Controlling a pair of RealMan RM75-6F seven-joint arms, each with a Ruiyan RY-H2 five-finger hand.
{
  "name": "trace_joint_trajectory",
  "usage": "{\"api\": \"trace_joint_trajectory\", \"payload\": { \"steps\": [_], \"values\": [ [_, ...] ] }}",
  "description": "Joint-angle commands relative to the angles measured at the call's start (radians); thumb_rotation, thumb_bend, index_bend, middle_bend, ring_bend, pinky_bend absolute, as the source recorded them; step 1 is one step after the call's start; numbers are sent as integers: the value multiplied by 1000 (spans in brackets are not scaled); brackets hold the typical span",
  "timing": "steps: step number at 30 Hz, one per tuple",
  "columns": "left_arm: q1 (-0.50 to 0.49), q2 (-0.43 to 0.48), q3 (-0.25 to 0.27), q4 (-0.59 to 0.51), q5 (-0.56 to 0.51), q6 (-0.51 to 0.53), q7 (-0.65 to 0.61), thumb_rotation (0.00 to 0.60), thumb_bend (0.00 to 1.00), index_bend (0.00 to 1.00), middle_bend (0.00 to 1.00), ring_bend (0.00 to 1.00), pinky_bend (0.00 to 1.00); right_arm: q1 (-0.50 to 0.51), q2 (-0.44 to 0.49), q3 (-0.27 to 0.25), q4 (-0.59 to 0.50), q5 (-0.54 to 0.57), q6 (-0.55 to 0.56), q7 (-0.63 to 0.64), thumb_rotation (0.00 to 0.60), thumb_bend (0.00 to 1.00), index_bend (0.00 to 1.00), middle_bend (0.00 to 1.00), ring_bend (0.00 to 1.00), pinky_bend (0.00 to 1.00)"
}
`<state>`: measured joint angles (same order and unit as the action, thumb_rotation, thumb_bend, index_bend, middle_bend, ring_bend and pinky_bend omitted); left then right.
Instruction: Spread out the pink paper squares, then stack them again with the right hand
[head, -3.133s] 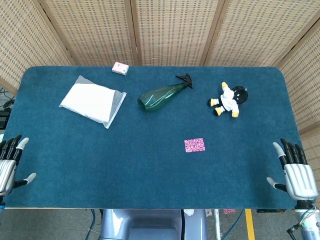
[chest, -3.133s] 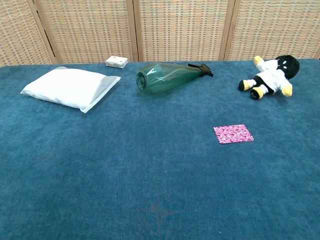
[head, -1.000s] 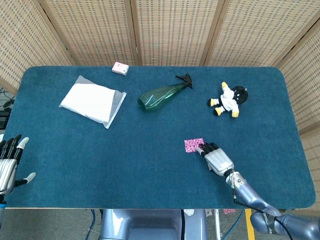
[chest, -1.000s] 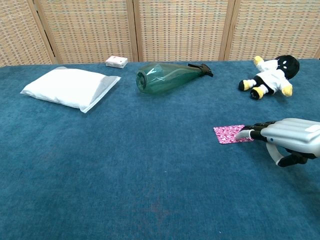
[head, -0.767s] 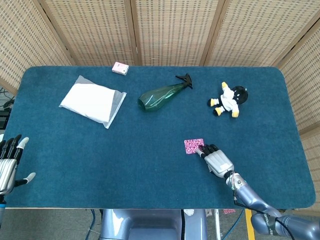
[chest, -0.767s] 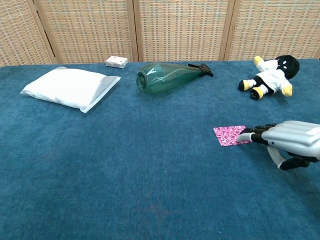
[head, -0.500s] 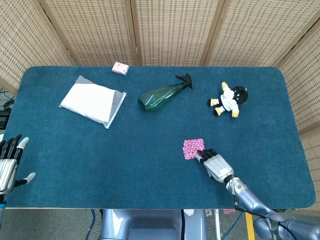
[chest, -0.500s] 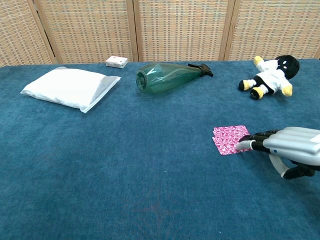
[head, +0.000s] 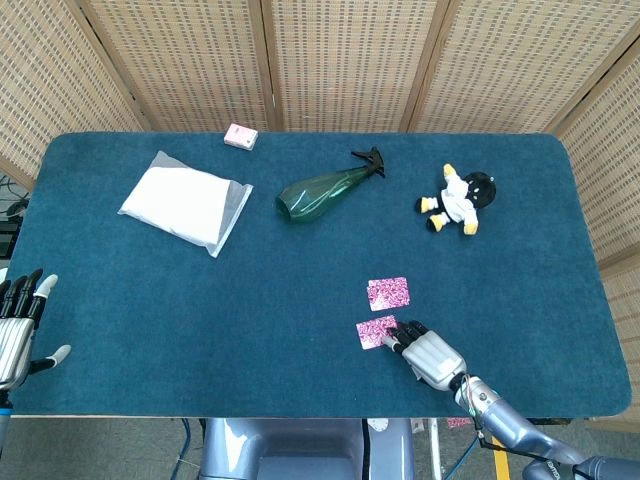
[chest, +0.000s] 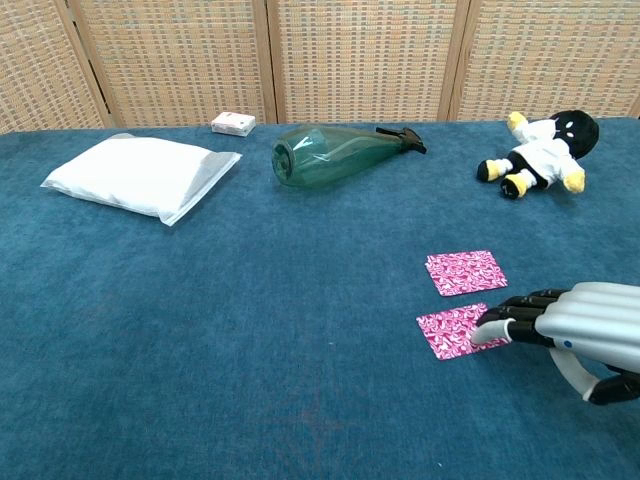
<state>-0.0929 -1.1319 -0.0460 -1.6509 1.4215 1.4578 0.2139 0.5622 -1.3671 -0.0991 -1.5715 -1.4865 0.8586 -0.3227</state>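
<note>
Right hand (chest: 580, 335), fingers flat and grasping nothing, presses lower pink square (chest: 452, 331); 2nd square (chest: 465, 272) lies just above.

Big table (head: 150, 300) covered in dark teal carpet-like fabric, folding woven rattan screens (head: 340, 60) right behind it, grey floor (head: 100, 445) below. Lighting's pretty even.
</note>
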Motion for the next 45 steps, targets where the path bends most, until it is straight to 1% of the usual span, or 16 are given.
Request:
{"api": "trace_joint_trajectory", "payload": {
  "steps": [1, 3, 6, 8, 12, 15, 24, 28, 34, 38, 45],
  "values": [
    [0, 0, 0, 0, 0, 0, 0, 600, 154, 0, 0, 0, 0, -7, 11, -1, -12, -43, 46, 28, 600, 1000, 101, 97, 4, 112],
    [0, 1, 0, 0, 0, 0, -1, 600, 154, 0, 0, 0, 0, -10, 8, 7, -1, -61, 73, 45, 600, 1000, 101, 96, 4, 112],
    [0, 1, 1, -1, 0, -1, -1, 600, 154, 0, 0, 0, 0, -8, -3, 31, 37, -79, 113, 70, 600, 1000, 101, 96, 4, 112],
    [0, 2, 1, -1, -1, -2, 0, 600, 154, 0, 0, 0, 0, -3, -12, 48, 58, -72, 116, 80, 600, 1000, 101, 96, 4, 112],
    [0, 2, 1, -2, -2, -2, 2, 600, 154, 0, 0, 0, 0, 20, -36, 80, 100, -35, 84, 72, 600, 1000, 101, 96, 4, 112],
    [0, 2, 0, -3, -4, -4, 3, 600, 154, 0, 0, 0, 0, 36, -59, 94, 126, -7, 55, 34, 600, 1000, 101, 96, 4, 112],
    [-2, 4, 0, -6, -9, -9, 1, 600, 154, 0, 0, 0, 0, 63, -105, 125, 155, 83, -1, -31, 600, 1000, 101, 96, 4, 112],
    [-2, 6, 1, -7, -8, -10, -1, 600, 154, 0, 0, 0, 0, 67, -120, 125, 171, 119, -21, -51, 600, 1000, 101, 94, 4, 112],
    [-3, 7, 1, -8, -10, -13, -1, 600, 154, 0, 0, 0, 0, 69, -123, 115, 187, 142, -38, -60, 600, 1000, 101, 94, 4, 112],
    [-3, 8, 1, -11, -13, -16, 0, 600, 154, 0, 0, 0, 0, 70, -102, 102, 171, 153, -54, -65, 600, 1000, 101, 94, 4, 112],
    [-4, 8, 1, -12, -13, -16, 3, 600, 154, 0, 0, 0, 0, 56, -54, 63, 134, 153, -55, -94, 600, 1000, 101, 97, 4, 112]
  ]
}}
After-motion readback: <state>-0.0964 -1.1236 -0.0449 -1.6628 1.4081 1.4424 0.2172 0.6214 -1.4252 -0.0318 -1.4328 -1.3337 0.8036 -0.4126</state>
